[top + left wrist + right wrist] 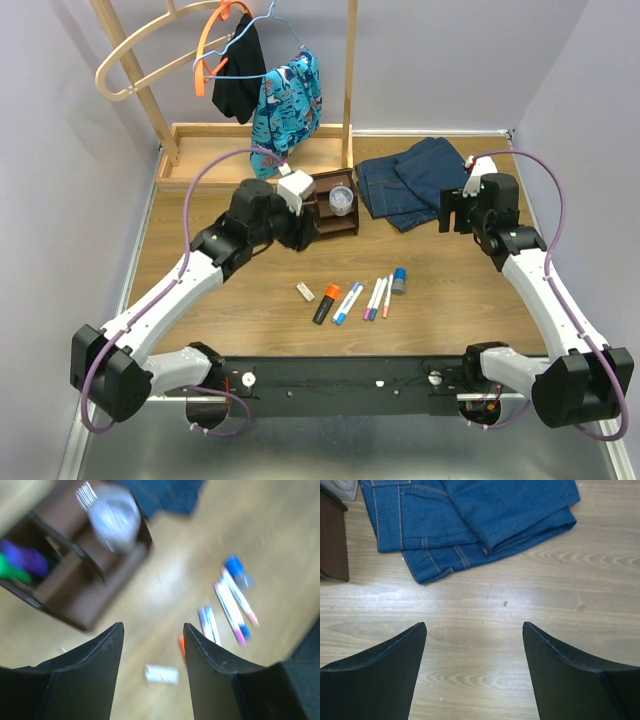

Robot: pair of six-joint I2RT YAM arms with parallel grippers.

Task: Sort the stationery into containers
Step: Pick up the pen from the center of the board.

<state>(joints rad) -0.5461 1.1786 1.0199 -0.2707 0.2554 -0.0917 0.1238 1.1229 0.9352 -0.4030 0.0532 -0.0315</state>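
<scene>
Counter [450, 300]: wooden, with eraser [305, 291], orange marker [326, 303], pens [348, 302], bottle [398, 281] lying loose
Organiser [335, 222]: tub [341, 199] in a corner compartment, purple and green markers [22, 562] in another
Left fingers [95, 675]: parted, empty, beside organiser
Right fingers [375, 675]: spread, empty, over bare counter near jeans [470, 520]

The left arm [200, 265] reaches to the brown organiser [340, 222], where a clear tub [341, 199] sits. Pens [375, 297], a marker [326, 303] and an eraser [305, 291] lie loose on the table [450, 310].
</scene>
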